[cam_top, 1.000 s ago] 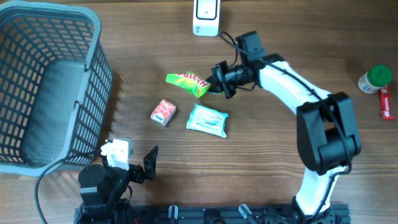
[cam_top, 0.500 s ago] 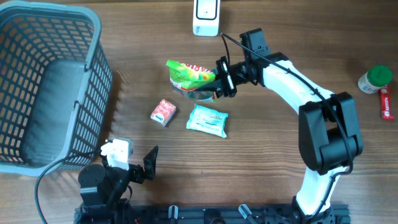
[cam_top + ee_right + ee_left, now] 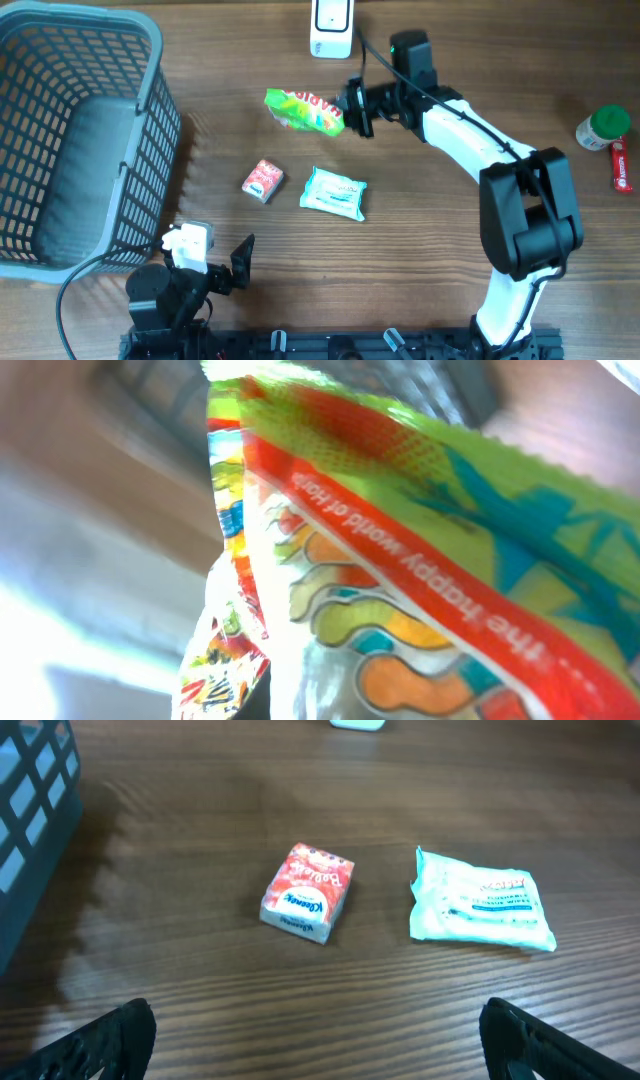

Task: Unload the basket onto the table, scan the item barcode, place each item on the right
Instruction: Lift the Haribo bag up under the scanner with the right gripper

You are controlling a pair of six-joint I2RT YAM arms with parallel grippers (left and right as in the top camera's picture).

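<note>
One: What does the overhead view show, and what has changed?

Two: It shows a wooden table (image 3: 420, 280) from above. The right gripper (image 3: 352, 108) is clamped on the right end of a green candy bag (image 3: 303, 111) and holds it off the wood. A second ago the bag lay nearer, just beyond the white wipes pack (image 3: 334, 193). Now it is raised and carried farther away, toward the white scanner (image 3: 331, 25) at the far edge. The bag hangs near the scanner, slightly to its left, without touching it.

One: And the right wrist view?

Two: The bag fills it, green with a red band and white lettering. That gripper's own fingers are hidden there.

One: And the other arm?

Two: The left gripper (image 3: 320, 1055) has not moved. It sits at the near edge with its fingers spread wide, holding nothing.

One: What borders the working space?

Two: A grey basket (image 3: 165, 140) takes up the far left corner. A red tissue pack (image 3: 263, 181) and the wipes pack lie side by side near the middle, apart from each other and unmoved. A green-capped bottle (image 3: 603, 128) and a red tube (image 3: 621, 166) sit at the right edge, well apart from the bag. There is open wood between the bag and the two packs, and between the bag and the basket.
</note>
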